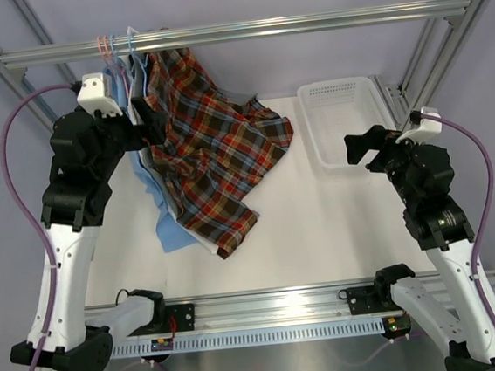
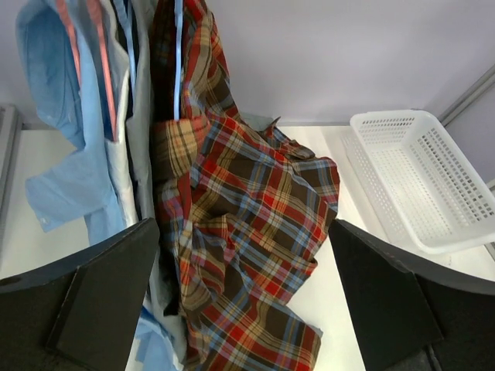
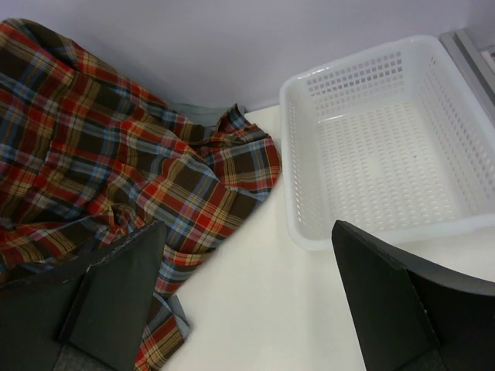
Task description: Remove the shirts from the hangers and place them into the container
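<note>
Upper left of the overhead view, the plaid shirt hangs from the hangers and spills down over the table. The container sits empty at upper right. The left gripper, up at the collar, and the right gripper, just beside the basket, are both spread wide, holding nothing. I'd pinch shoulder cloth close to the hook and slide it off the wire — not tug the trailing hem.

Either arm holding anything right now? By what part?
Nothing held. Left jaws open, facing the plaid shirt; right jaws open, near the basket.
</note>
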